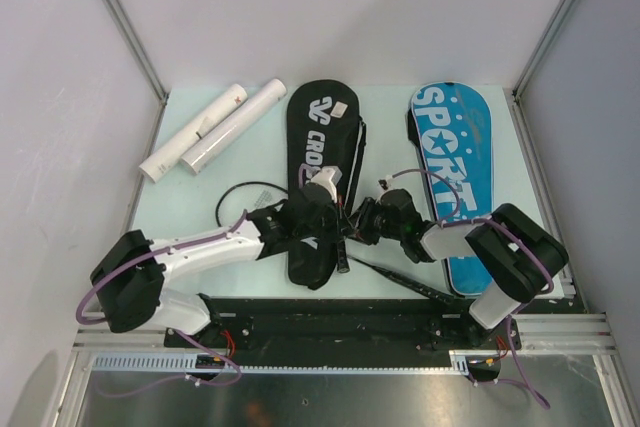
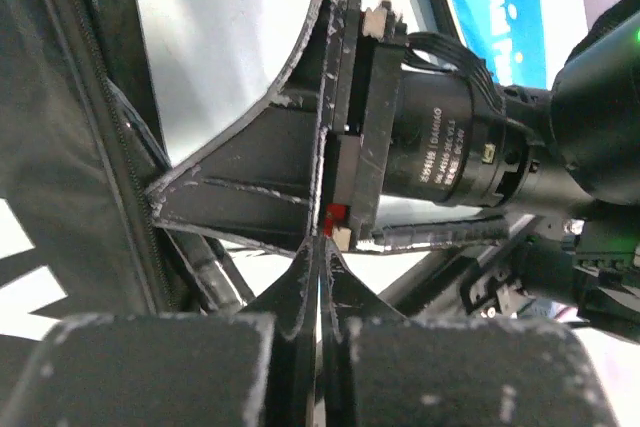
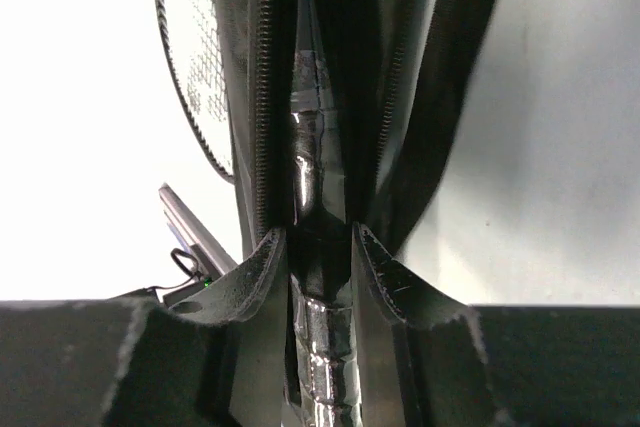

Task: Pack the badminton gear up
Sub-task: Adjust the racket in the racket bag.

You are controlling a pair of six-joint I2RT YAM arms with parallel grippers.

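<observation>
A black racket bag [image 1: 322, 137] lies in the middle of the table, and a racket head's loop [image 1: 238, 194] sticks out at its left. My right gripper [image 1: 355, 219] is shut on a shiny black racket handle [image 3: 308, 162] that runs into the bag's open zipper [image 3: 264, 97]. My left gripper [image 1: 325, 212] is shut above the bag's lower part, tip to tip with the right gripper's finger [image 2: 250, 177]; I see nothing between its fingers [image 2: 300, 277]. The blue SPORT bag [image 1: 455, 147] lies at the right. Two white tubes [image 1: 215, 129] lie at the back left. No shuttlecocks show.
A thin dark racket shaft [image 1: 400, 282] lies slanted along the table's front edge, below the right arm. Racket strings [image 3: 190, 47] show left of the zipper in the right wrist view. Grey walls close the table at the left, back and right.
</observation>
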